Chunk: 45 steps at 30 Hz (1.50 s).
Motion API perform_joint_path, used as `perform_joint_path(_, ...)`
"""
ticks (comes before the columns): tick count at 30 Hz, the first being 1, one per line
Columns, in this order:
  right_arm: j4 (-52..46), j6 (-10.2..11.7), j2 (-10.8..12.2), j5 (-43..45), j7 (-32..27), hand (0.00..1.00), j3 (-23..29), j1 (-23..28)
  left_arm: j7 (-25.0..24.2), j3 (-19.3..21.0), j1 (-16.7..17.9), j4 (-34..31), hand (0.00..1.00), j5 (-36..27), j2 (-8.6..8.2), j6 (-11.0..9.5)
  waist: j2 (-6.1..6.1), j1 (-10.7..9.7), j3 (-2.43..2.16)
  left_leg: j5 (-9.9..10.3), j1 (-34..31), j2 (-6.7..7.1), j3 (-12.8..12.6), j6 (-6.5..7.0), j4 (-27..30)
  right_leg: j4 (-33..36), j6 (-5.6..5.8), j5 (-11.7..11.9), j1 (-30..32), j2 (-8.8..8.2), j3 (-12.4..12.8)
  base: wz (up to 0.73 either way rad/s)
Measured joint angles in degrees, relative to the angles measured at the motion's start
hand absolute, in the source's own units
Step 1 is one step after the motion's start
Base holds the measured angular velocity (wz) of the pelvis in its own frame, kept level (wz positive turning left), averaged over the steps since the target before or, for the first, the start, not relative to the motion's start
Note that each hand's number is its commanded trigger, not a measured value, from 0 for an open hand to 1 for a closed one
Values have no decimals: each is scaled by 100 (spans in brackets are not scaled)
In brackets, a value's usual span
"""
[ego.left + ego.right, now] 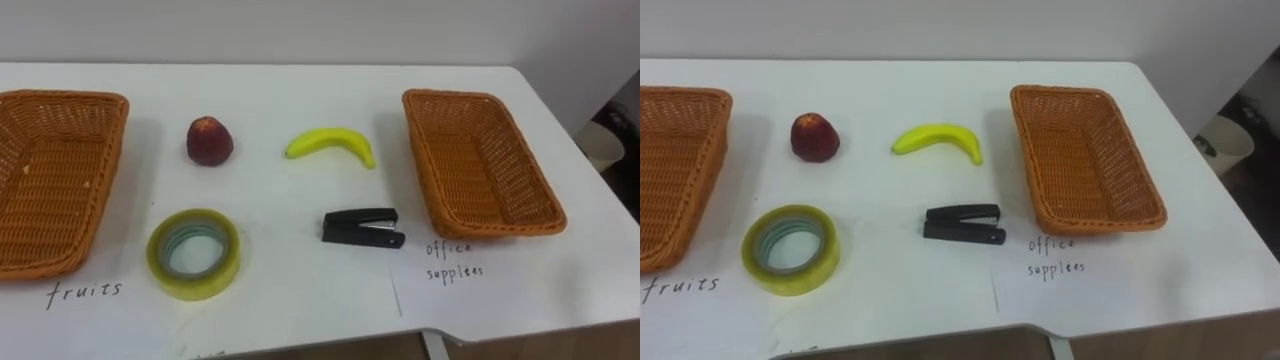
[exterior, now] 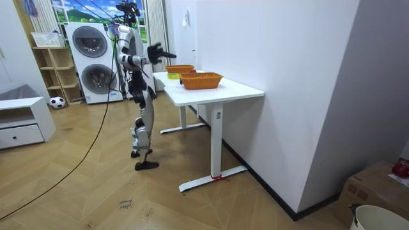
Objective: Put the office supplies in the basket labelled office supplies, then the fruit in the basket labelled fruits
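I stand at the near long edge of a white table [image 1: 300, 95], with my right hand [image 2: 156, 51] held out at chest height toward it; in the room view the hand is too small for me to tell whether its fingers are straight or curled, and nothing shows in them. Everything to be sorted lies on the tabletop beyond my fingers, none of it in a basket. Far to the left of my reach is an empty woven fruit basket [image 1: 105, 170], with a handwritten label [image 1: 85, 292] on the table in front of it. Far to the right is a matching empty office basket [image 1: 480, 165], tilted slightly, with its own handwritten note [image 1: 453, 260] at its near corner. Between the baskets, in the far row, a dark red fruit [image 1: 209, 141] sits on the left and a yellow banana [image 1: 330, 143] on the right, well apart. In the near row, closer to my fingers, a roll of yellowish tape [image 1: 193, 253] lies flat on the left and a black stapler [image 1: 363, 228] on the right, just beside the office basket.
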State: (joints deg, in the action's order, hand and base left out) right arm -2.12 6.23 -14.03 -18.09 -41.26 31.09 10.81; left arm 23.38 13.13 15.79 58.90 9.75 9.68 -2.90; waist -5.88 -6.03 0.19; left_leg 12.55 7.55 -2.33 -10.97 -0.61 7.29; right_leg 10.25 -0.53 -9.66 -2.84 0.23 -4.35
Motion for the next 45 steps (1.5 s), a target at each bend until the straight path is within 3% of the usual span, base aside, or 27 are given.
perform_joint_path(5, -788, 3, -155, 293, -26, 0, -99, -183, -82, -119, -15, 6, 0, -9, -23, 14, -17, 59, 8, 0, -1, -1, 11, 0, 6, -17, 0, -1, -4, -8, -35, 2)
perform_joint_path(11, -1336, -3, -666, 491, 293, 0, -303, -573, -149, -240, -43, 20, 0, -6, -8, 28, -94, 181, 14, -1, 10, -6, 34, 0, 20, -21, -1, 0, -21, -7, -64, 3)
perform_joint_path(14, -1521, -3, -855, 516, 361, 0, -529, -912, -156, -391, -42, 21, 0, -3, 19, 51, -166, 195, 50, -1, -5, -11, 38, 0, 34, -8, -3, 1, -7, -8, -73, 0)
perform_joint_path(19, -1696, 4, -1135, 521, 743, 0, -757, -1106, -187, -461, -49, 56, 0, -1, 37, 52, -227, 290, 21, -1, 12, -10, 107, 0, 41, -14, -4, 1, -79, -10, -112, 5)
perform_joint_path(34, -1674, -126, -1210, 562, 2263, 0, -1569, -1910, -391, -575, -223, 86, 0, 241, 19, 171, -175, 487, 19, -1, -26, -19, 352, 1, 45, -30, -20, 11, -114, -7, -300, 5)
perform_joint_path(41, -1620, -231, -1210, 506, 2978, 0, -1976, -1917, -391, -723, -237, 253, 0, 354, 37, 195, -211, 594, 0, -2, -5, -17, 416, 1, 52, -60, -20, 11, -163, -21, -385, 6)
perform_joint_path(45, -1533, -269, -1210, 567, 3365, 0, -2165, -1918, -477, -751, -241, 194, 0, 447, 35, 287, -194, 666, 17, -2, -1, -18, 426, 1, 54, -61, -19, 11, -187, -23, -408, 2)
